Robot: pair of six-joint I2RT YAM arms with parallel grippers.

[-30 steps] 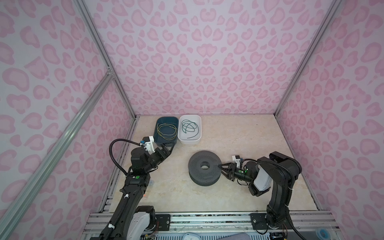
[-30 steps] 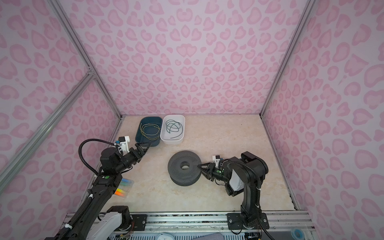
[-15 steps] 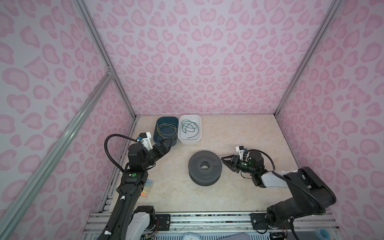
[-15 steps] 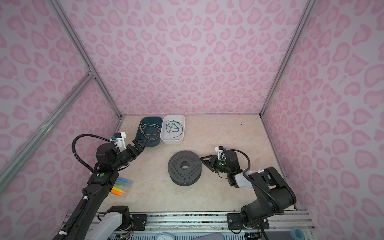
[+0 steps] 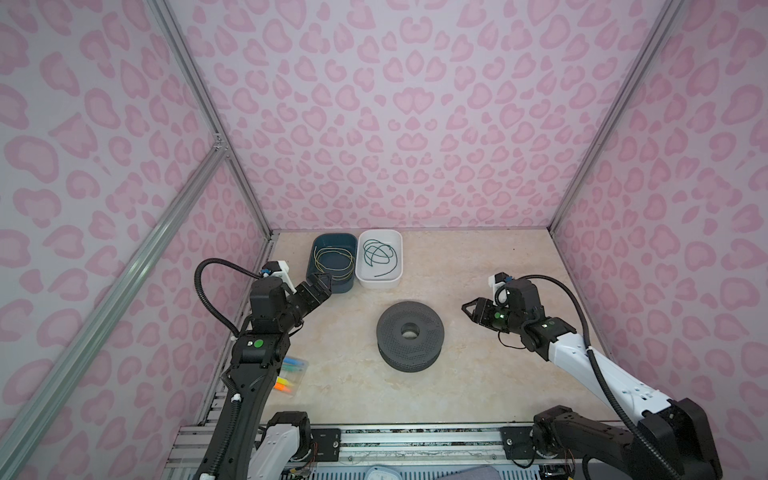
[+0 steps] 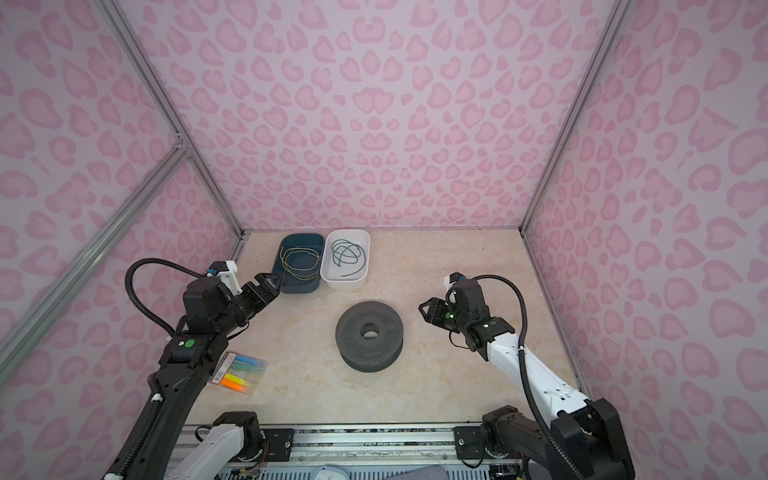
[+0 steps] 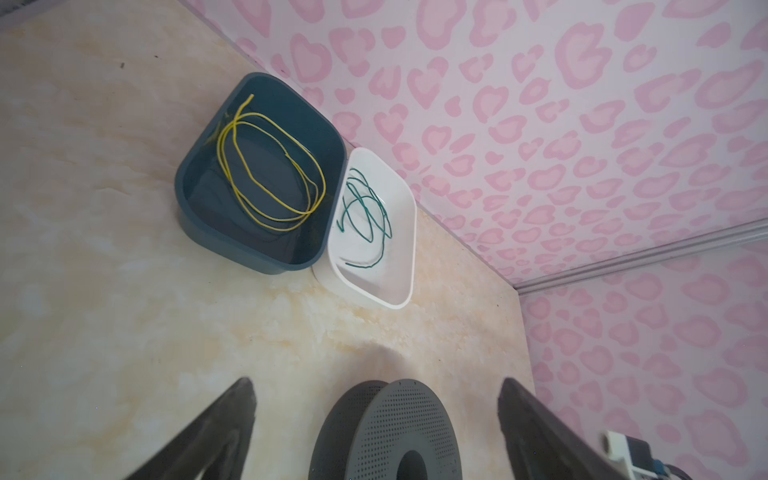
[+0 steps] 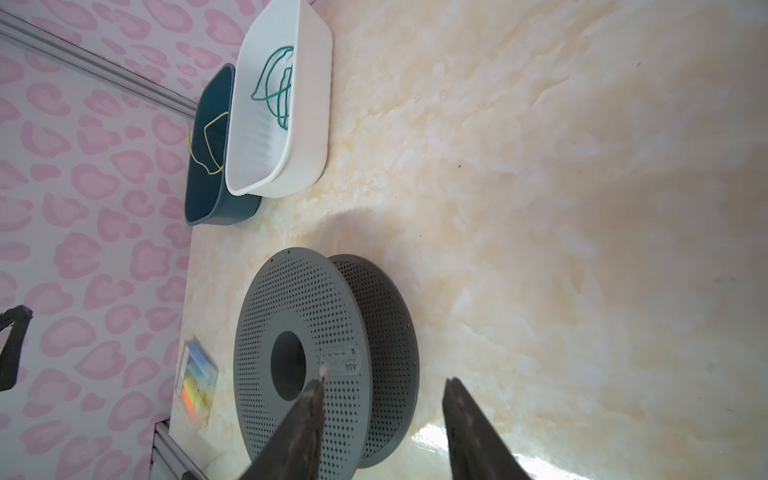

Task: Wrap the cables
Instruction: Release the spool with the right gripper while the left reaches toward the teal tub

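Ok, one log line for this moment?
left gripper open | right gripper open | yellow cable in teal bin | green cable in white bin | spool bare

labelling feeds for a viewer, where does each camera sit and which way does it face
Top views: high above the front edge, looking down at the table; left arm, right arm, left gripper, right gripper, spool, blue bin, white bin, marker pack show.
Left wrist: on the left arm, facing the bins holding the yellow cable and green cable; its open fingers frame the spool.
Right wrist: on the right arm, facing over the spool toward the bins; its parted fingers show.
Shared: every view shows the spool and both bins.
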